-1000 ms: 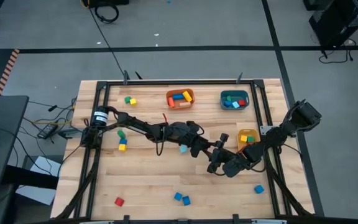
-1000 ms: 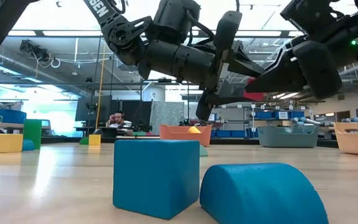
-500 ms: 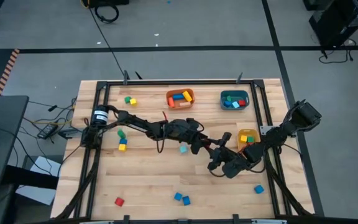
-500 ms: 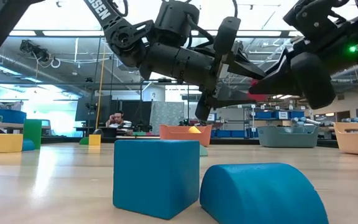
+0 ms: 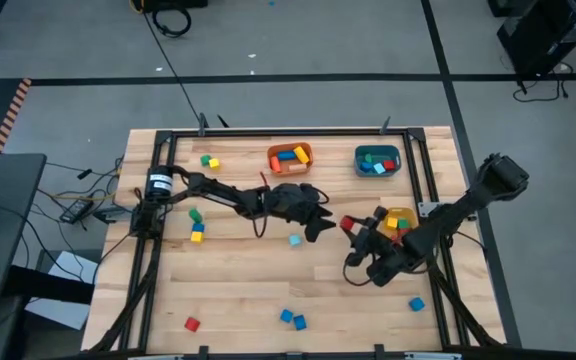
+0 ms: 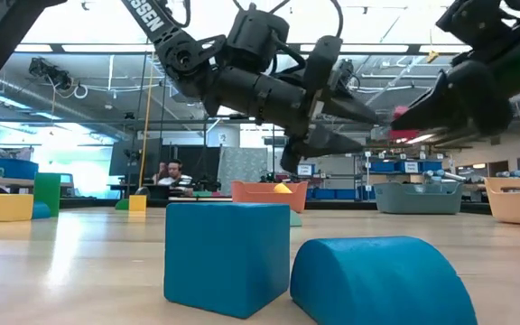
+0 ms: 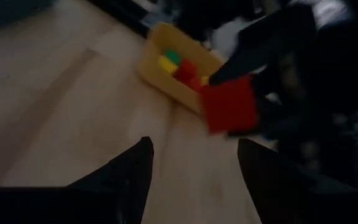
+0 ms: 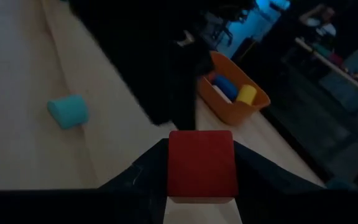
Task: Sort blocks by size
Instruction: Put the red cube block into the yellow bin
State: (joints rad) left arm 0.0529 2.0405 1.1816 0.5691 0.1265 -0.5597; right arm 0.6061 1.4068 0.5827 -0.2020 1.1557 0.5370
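One red cube (image 8: 202, 163), clamped between the jaws of the right gripper (image 5: 352, 226) and held above the table (image 5: 238, 290) right of frame centre in the high view, looks rigid, light and smooth-sided, so a squeeze on two opposite flat faces should hold it. Just beyond it the left gripper (image 5: 320, 222) has its jaws apart and empty. Farther back, the yellow bin (image 5: 385, 215) at centre right holds yellow, red and green blocks; the orange bin (image 5: 290, 158) and teal bin (image 5: 377, 161), along the upper frame, hold mixed blocks.
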